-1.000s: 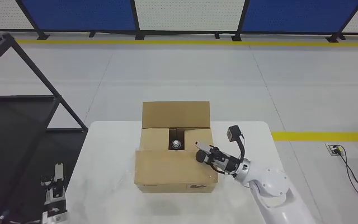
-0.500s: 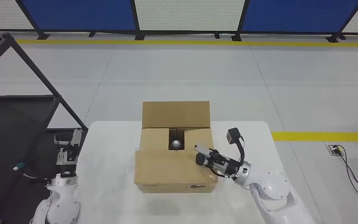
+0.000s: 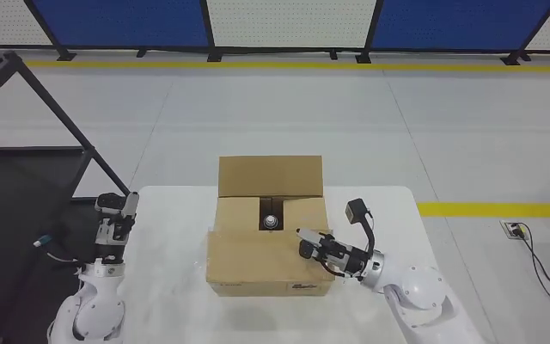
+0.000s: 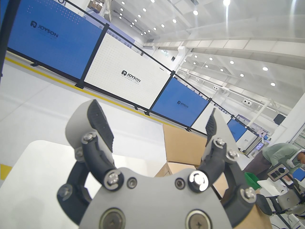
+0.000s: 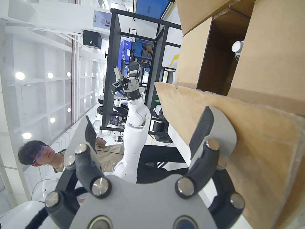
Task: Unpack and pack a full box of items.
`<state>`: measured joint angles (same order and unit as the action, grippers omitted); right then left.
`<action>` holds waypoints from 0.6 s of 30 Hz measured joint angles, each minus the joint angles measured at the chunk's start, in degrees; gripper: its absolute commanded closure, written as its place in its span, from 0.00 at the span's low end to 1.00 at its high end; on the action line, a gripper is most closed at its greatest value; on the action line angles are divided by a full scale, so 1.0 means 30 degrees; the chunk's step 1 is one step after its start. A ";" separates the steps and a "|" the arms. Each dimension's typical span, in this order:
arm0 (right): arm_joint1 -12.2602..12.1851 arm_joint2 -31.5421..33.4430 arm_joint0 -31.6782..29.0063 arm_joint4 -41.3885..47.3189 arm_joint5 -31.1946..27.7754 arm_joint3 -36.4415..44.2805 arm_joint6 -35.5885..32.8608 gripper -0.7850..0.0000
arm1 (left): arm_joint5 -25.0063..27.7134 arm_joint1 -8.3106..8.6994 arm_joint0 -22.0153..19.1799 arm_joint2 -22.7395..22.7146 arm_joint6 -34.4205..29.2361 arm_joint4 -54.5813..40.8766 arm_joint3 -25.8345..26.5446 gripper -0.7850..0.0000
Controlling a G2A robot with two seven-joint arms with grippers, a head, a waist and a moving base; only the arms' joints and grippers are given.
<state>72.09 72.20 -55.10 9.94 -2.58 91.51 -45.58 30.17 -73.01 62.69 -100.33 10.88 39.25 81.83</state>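
A brown cardboard box (image 3: 258,258) stands mid-table with its back flap (image 3: 269,175) raised and the front flap folded over the top. In the narrow gap left uncovered sits a white-capped bottle (image 3: 271,222), also seen in the right wrist view (image 5: 237,47). My right gripper (image 3: 303,242) hovers at the box's right front, open, one finger (image 5: 205,129) against the front flap's edge (image 5: 262,132). My left gripper (image 3: 118,209) is held up at the table's left edge, open and empty (image 4: 155,110), with the box (image 4: 183,144) beyond it.
The white table (image 3: 172,258) has bare room left and right of the box. A black metal rack (image 3: 51,172) stands close to the left edge. Blue and white partition panels (image 3: 284,21) line the far floor.
My left arm has come up from the lower left corner to the table's left edge. My right gripper has slid a little leftward along the front flap.
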 measured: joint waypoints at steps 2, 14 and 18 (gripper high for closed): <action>0.0001 -0.0018 -0.0055 0.0000 0.0001 0.0027 0.0084 0.00 | -0.0265 -0.0003 -0.0233 0.0073 -0.0271 -0.0208 -0.0221 0.00; -0.0155 0.0006 -0.1027 -0.0259 0.0026 0.1084 0.0409 0.00 | 0.1872 0.0511 -0.6803 0.1412 -0.6086 -0.0322 -0.7004 0.00; -0.0241 0.0064 -0.1520 -0.0553 0.0050 0.1782 0.0449 0.00 | 0.3346 0.0624 -0.9427 0.2251 -0.9279 -0.1505 -1.0097 0.00</action>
<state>71.37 72.39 -59.66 8.28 -2.43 96.85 -44.23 40.21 -71.14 34.41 -93.58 -16.96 34.74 51.54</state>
